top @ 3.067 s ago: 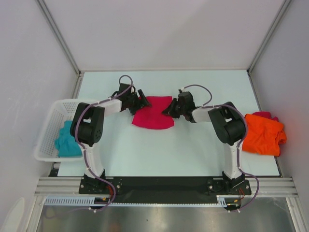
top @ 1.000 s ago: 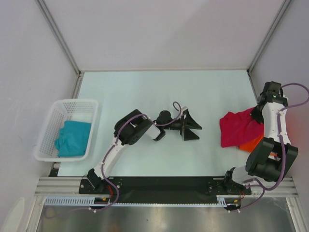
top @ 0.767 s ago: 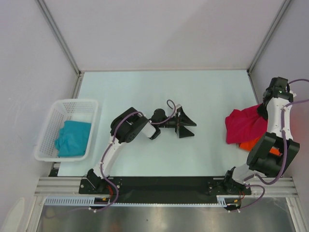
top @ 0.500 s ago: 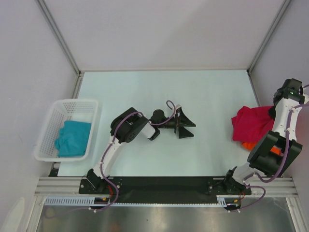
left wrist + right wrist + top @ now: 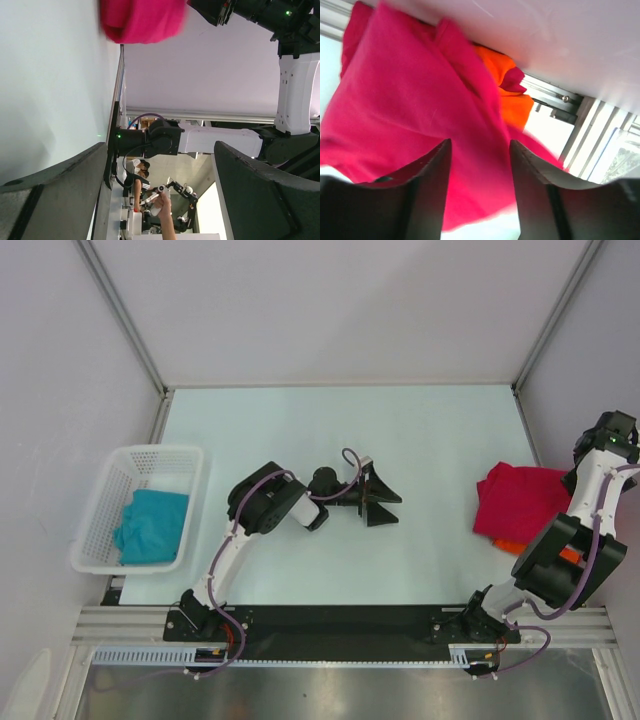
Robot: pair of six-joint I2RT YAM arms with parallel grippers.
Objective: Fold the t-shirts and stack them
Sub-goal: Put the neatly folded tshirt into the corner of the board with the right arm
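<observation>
The crimson-pink t-shirt (image 5: 525, 500) lies folded at the table's right edge on top of the orange t-shirt (image 5: 509, 543), of which only a sliver shows. My right gripper (image 5: 479, 145) hangs open just above the pink cloth (image 5: 410, 110), nothing between its fingers, with orange cloth (image 5: 507, 85) peeking out behind. Mid-table, my left gripper (image 5: 390, 498) lies low and wide open, holding nothing. In the left wrist view it (image 5: 160, 147) faces the pink shirt (image 5: 142, 20) far across the table. The teal t-shirt (image 5: 150, 525) lies crumpled in the basket.
A white mesh basket (image 5: 160, 451) stands at the table's left edge. The right arm's wrist (image 5: 608, 432) is close to the right wall and its frame post. The arm bases sit along the near rail.
My right gripper carried the pink shirt rightward onto the orange one, then opened and let it go. The left arm has moved rightward too.
</observation>
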